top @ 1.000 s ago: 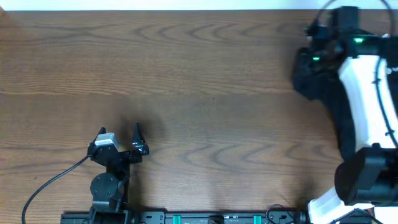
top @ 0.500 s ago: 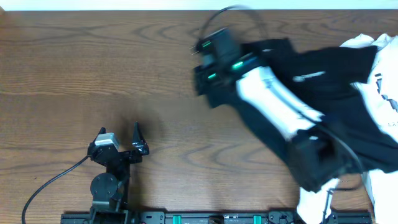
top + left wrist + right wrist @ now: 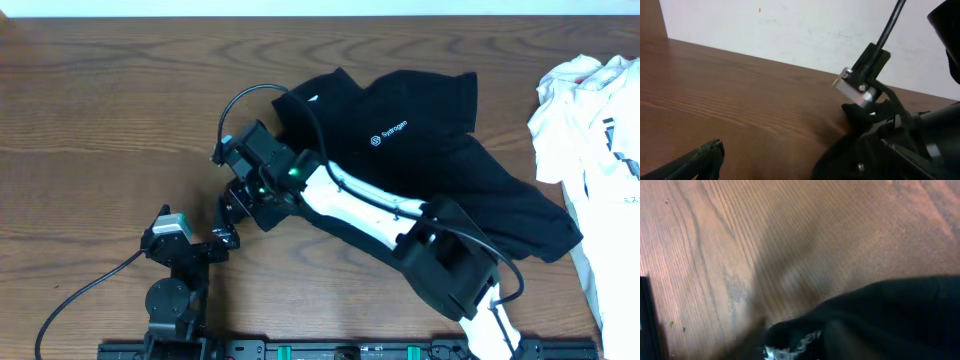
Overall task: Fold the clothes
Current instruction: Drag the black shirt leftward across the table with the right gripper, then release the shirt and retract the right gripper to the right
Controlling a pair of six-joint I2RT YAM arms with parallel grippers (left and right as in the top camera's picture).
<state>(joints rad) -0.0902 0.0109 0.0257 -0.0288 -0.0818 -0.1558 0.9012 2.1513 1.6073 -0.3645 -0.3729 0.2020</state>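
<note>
**Shirt Unfolded on Table; Right Claw Undetermined**

The shirt (image 3: 450,170) was found lying on the table (image 3: 100,90), spread from the centre toward the right edge, crumpled and with no fold made. Its chest logo (image 3: 387,132) was turned upward. The central placing was judged to put it within reach of both arms for flattening. The fabric was noted as soft, matte black, gathered in loose ridges, with an irregular outline.

The right gripper (image 3: 238,198) was held low over the wood at the shirt's left end, and its arm was laid across the garment. Its wrist view was blurred. The shirt (image 3: 880,315) was seen along the lower edge there, but whether the claw was clenched, released or grasping could not be told.

The left gripper (image 3: 195,228) was held just beside the right one, jaws spread wide and empty, one dark finger (image 3: 705,155) shown above bare wood. It was judged to be parked aside.

A white garment (image 3: 590,140), printed in black, was heaped at the right edge beside the shirt. Contact between them could not be confirmed. The table was of brown, grained wood.
</note>
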